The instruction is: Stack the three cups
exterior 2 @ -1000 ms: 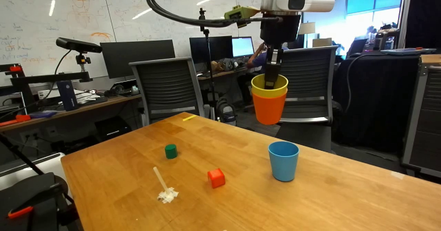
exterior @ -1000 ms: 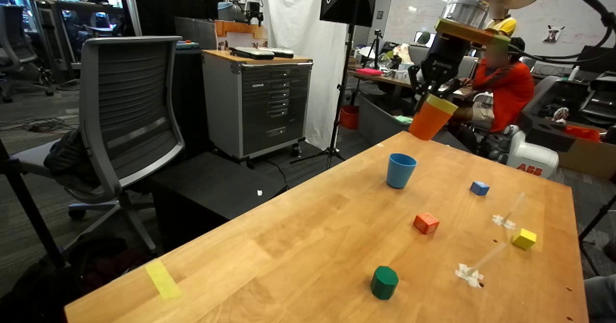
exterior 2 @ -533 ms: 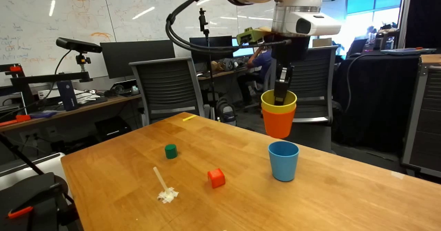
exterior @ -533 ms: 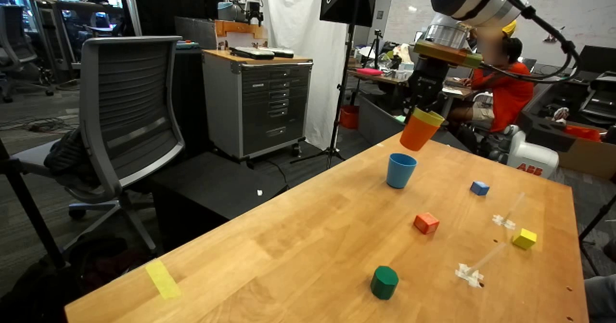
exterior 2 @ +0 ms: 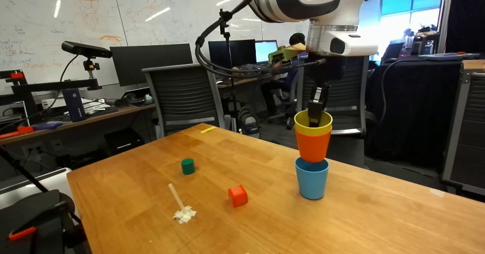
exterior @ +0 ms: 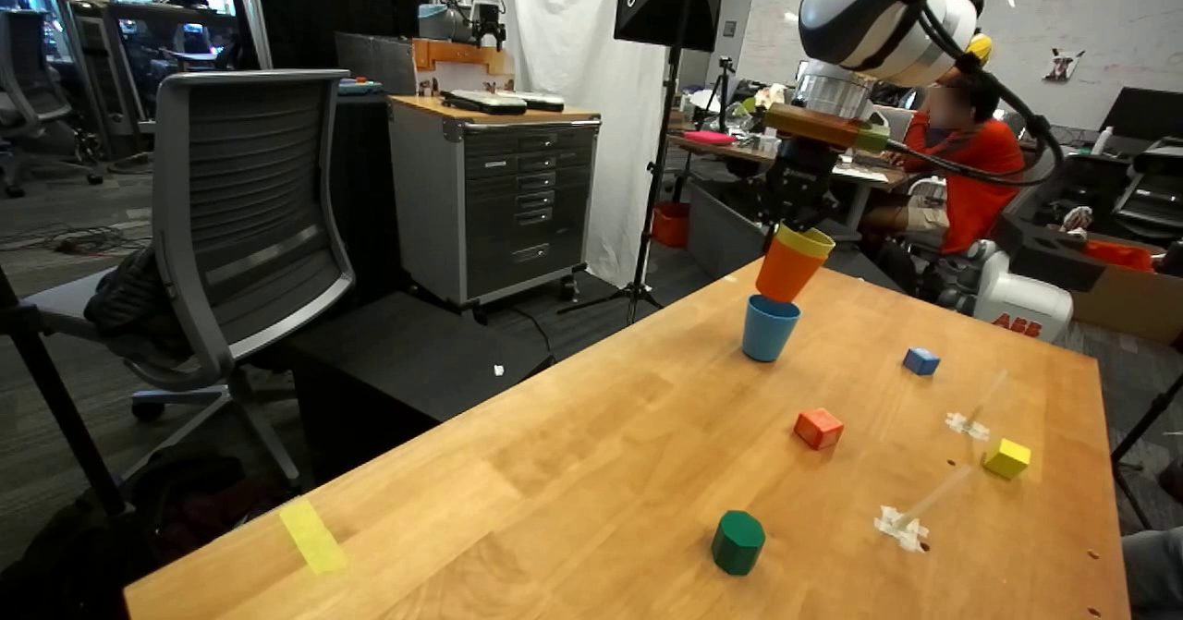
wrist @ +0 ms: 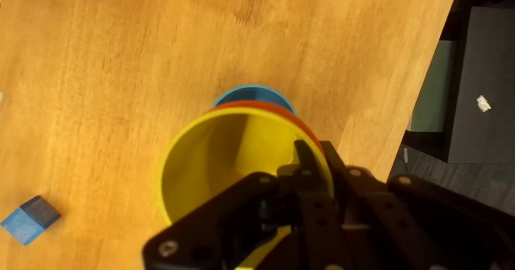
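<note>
Gripper [wrist: 314, 146] is clamped on the wall of the yellow cup [wrist: 225, 161], with the fingers [wrist: 304, 155] nearly together and not much more than cup wall between them. Wrist view shows it best: 1 finger is down inside yellow, the other is on the outside. Can't tell if that outer finger presses on the orange cup [exterior: 788, 273] too. Yellow's nested in orange with its rim sticking out on top, and in an exterior view the pair is clearly tilted. Cup no. 3, the blue cup [exterior 2: 312, 182], stands upright on the table [exterior 2: 273, 227] right under those 2. In both exterior views orange's bottom overlaps blue's rim, but whether they're actually touching, I honestly can't say.
</note>
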